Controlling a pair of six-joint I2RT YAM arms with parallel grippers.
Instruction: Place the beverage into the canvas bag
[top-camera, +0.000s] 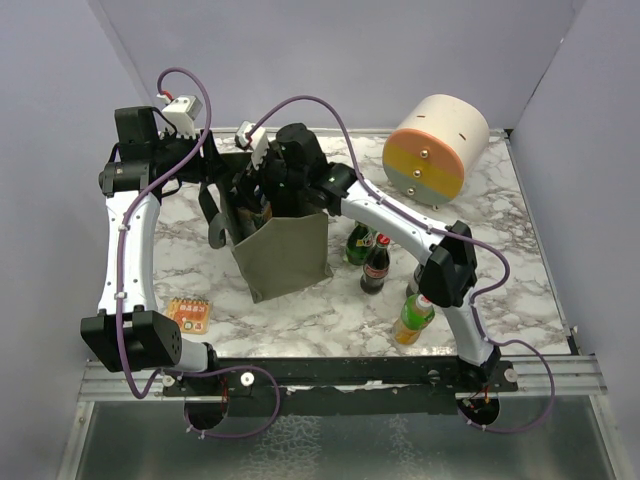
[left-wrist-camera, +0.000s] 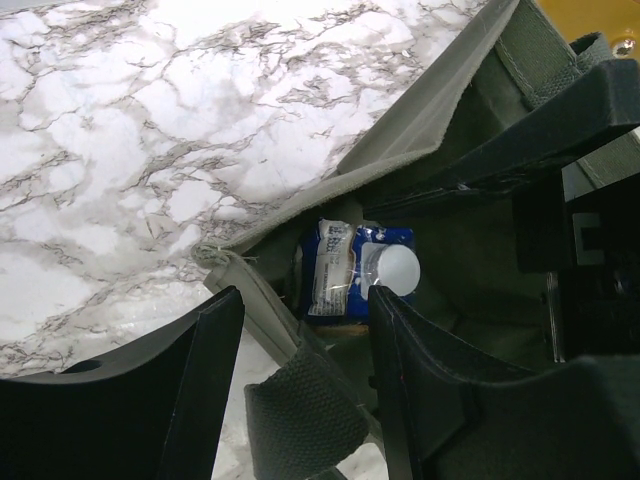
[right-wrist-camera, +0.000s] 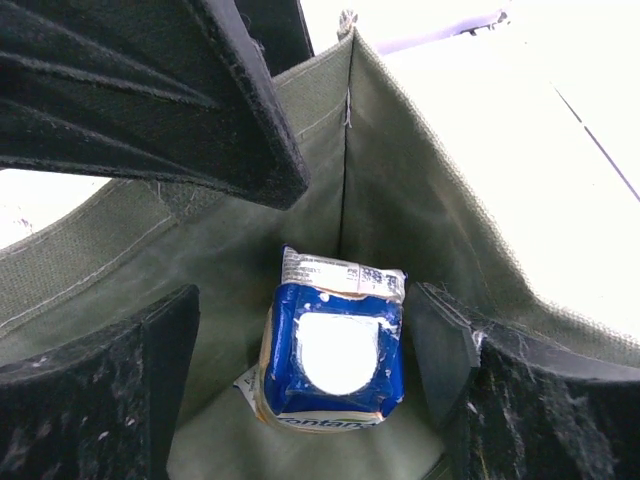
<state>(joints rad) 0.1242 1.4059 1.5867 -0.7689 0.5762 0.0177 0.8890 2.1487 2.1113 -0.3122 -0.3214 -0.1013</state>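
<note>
The beverage (right-wrist-camera: 335, 350) sits at the bottom of the bag (right-wrist-camera: 420, 200), the right gripper (right-wrist-camera: 308, 305) spread wide above it (apparently clear of it), so a careless withdrawal could snag the bag, which the left gripper (left-wrist-camera: 305, 320) straddles, clamped or not I cannot tell.

Both arms bent inward, left tool (left-wrist-camera: 300, 400) spread, right tool (right-wrist-camera: 320, 390) spread

You see your right claw (right-wrist-camera: 312, 335) inside the olive canvas bag (right-wrist-camera: 430, 190), its fingers (right-wrist-camera: 100, 400) wide apart. Below the claw, between both fingers, a blue beverage carton (right-wrist-camera: 335, 355) with a white round cap stands upright.
</note>
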